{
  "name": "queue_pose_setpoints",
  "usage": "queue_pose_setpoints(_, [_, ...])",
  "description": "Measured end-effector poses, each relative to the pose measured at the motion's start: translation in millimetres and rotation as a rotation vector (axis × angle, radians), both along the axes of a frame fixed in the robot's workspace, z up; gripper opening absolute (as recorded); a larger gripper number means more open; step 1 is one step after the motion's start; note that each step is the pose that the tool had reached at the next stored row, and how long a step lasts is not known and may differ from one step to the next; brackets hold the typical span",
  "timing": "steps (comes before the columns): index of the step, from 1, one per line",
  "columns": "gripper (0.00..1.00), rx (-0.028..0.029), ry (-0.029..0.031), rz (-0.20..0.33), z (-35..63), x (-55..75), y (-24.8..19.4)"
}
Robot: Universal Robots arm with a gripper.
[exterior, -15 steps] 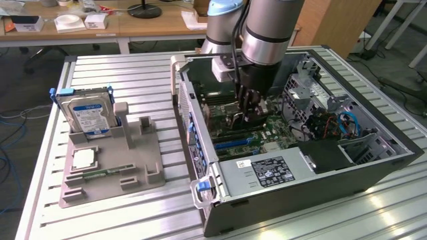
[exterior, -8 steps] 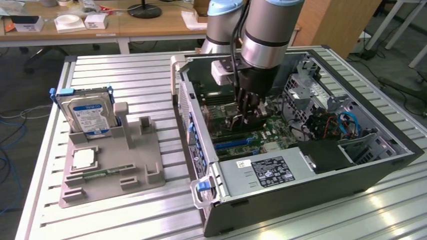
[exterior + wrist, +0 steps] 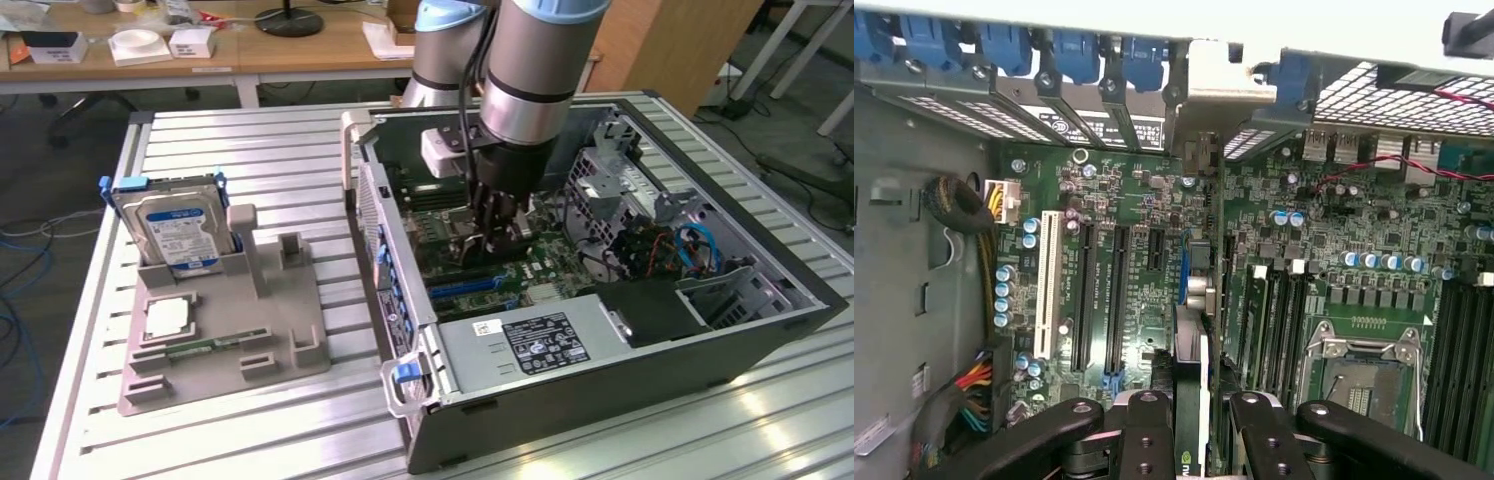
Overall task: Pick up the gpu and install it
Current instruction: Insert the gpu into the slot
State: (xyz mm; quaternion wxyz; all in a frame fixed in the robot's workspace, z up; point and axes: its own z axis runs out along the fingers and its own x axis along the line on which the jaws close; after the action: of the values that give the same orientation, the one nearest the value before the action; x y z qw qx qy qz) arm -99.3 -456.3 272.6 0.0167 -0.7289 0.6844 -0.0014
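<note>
black jointed gripper (image 3: pixel 1202 425) clamps thin green gpu (image 3: pixel 1192 400) edge-on over motherboard (image 3: pixel 1154 290).

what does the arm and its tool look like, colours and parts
The arm is a thick silver-grey tube with a pale blue cap at the joint and a dark band lower down. A white box sits at its wrist, and a black cable runs down its side. The tool is black, with jointed finger links dotted with round screws.
</note>
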Motion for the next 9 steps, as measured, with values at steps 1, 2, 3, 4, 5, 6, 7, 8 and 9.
queue_pose_setpoints(1, [0.27, 0.0, 0.0, 0.0, -0.9, -0.1, 0.0])
queue_pose_setpoints(2, [0.27, 0.0, 0.0, 0.0, -1.9, -0.1, -0.1])
queue_pose_setpoints(3, [0.27, 0.0001, 0.0001, 0.0, -2.9, -0.2, -0.1])
queue_pose_setpoints(4, [0.27, 0.0002, 0.0001, 0.0, -3.8, -0.3, -0.1])
queue_pose_setpoints(5, [0.27, 0.0, 0.0001, 0.001, -4.6, -0.3, -0.2])
queue_pose_setpoints(6, [0.27, 0.0, 0.0001, 0.001, -5.4, -0.3, -0.2])
queue_pose_setpoints(7, [0.27, 0.0001, 0.0, 0.001, -6.2, -0.4, -0.2])
queue_pose_setpoints(8, [0.27, 0.0, 0.0, 0.001, -7.0, -0.4, -0.2])
queue_pose_setpoints(9, [0.27, 0.0, 0.0001, 0.001, -7.7, -0.4, -0.3])
